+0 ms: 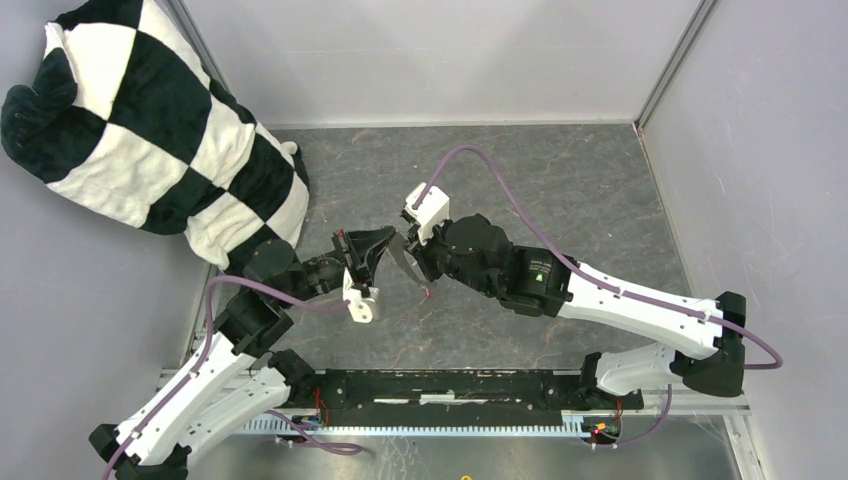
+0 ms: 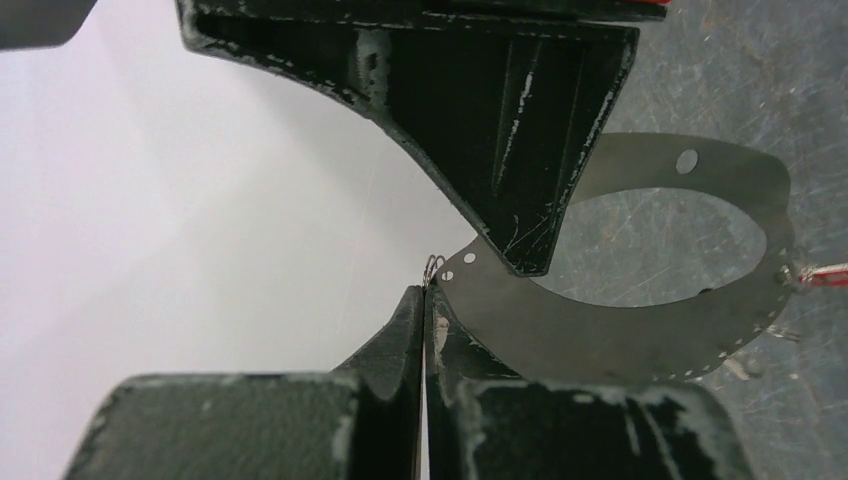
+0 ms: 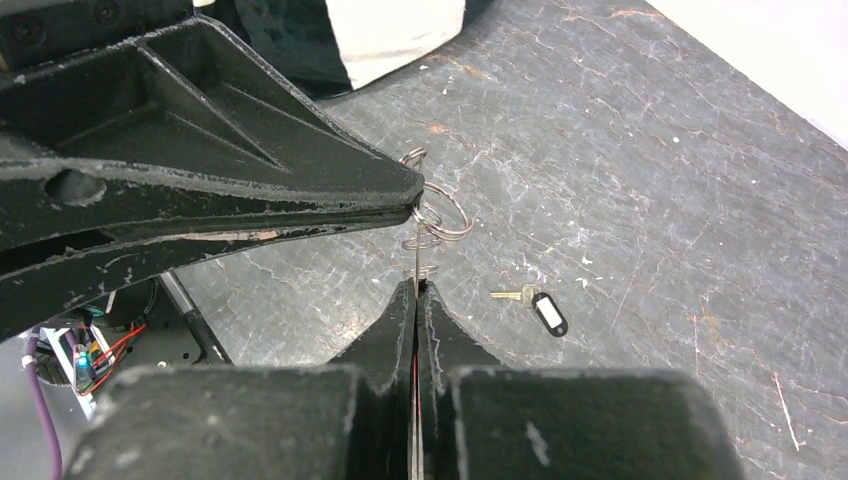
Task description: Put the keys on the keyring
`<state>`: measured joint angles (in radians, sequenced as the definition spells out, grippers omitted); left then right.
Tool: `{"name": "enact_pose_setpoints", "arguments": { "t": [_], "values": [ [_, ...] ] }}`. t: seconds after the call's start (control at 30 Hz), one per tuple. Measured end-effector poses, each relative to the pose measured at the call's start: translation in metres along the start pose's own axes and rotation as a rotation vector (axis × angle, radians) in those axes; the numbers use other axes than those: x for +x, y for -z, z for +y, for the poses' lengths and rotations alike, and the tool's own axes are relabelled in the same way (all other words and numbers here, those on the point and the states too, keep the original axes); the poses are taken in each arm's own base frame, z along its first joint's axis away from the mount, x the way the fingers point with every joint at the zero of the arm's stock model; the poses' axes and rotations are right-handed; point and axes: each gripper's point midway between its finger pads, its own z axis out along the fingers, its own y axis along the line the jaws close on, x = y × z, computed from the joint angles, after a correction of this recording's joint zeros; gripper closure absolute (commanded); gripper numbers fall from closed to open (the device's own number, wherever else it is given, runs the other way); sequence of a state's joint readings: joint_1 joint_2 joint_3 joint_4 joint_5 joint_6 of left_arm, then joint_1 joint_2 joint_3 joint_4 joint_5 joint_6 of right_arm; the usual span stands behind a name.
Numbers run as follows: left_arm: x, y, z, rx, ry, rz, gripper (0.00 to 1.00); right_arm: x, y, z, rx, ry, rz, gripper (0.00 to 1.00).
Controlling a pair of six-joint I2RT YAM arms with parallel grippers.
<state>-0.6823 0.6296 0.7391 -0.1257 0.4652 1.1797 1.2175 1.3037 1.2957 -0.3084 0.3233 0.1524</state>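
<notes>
The keyring (image 2: 650,335), a flat thin grey loop with small holes, hangs between both grippers above the table. My left gripper (image 2: 425,292) is shut on the small wire coil (image 2: 433,264) at the loop's end. My right gripper (image 3: 415,288) is shut on the loop, which shows edge-on (image 3: 416,262) there; one of its fingers (image 2: 510,130) crosses the loop. The grippers meet tip to tip, left (image 1: 385,245) and right (image 1: 408,248). The red tag (image 2: 825,273) sits at the loop's far edge. The key with the black tag (image 3: 545,308) lies on the table.
A black-and-white checkered cushion (image 1: 150,130) lies at the back left against the wall. Grey walls enclose the table on three sides. A black rail (image 1: 450,385) runs along the near edge between the arm bases.
</notes>
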Motion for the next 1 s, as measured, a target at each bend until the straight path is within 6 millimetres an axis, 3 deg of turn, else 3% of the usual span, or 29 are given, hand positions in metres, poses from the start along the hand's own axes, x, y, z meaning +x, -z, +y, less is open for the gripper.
{"name": "enact_pose_setpoints", "arguments": {
  "t": [0.13,0.23,0.37,0.63,0.73,0.87,0.93,1.0],
  "values": [
    [-0.002,-0.001,0.002,-0.007,0.105,-0.004,0.98,-0.002,0.002,0.000,-0.002,-0.002,-0.009,0.96],
    [-0.007,-0.004,0.005,-0.010,0.213,-0.016,0.98,-0.005,0.007,0.000,-0.014,-0.009,-0.030,0.77],
    [-0.008,-0.009,-0.003,0.006,0.409,-0.015,0.98,-0.022,0.020,0.007,-0.073,-0.033,-0.112,0.64],
    [-0.018,-0.014,-0.016,0.043,0.674,-0.048,0.98,-0.063,0.057,0.010,-0.148,-0.069,-0.284,0.61],
    [-0.025,-0.014,-0.019,0.070,0.694,-0.074,0.98,-0.067,0.068,0.005,-0.142,-0.054,-0.319,0.53],
    [-0.023,-0.013,-0.034,0.140,0.702,-0.052,0.94,-0.048,0.073,-0.007,-0.103,-0.009,-0.325,0.37],
    [-0.019,-0.012,-0.049,0.213,0.677,-0.026,0.68,-0.020,0.065,-0.013,-0.068,0.009,-0.274,0.33],
    [-0.014,-0.009,-0.071,0.317,0.643,0.006,0.57,0.018,0.053,-0.018,-0.031,0.013,-0.189,0.30]
  ]
}}
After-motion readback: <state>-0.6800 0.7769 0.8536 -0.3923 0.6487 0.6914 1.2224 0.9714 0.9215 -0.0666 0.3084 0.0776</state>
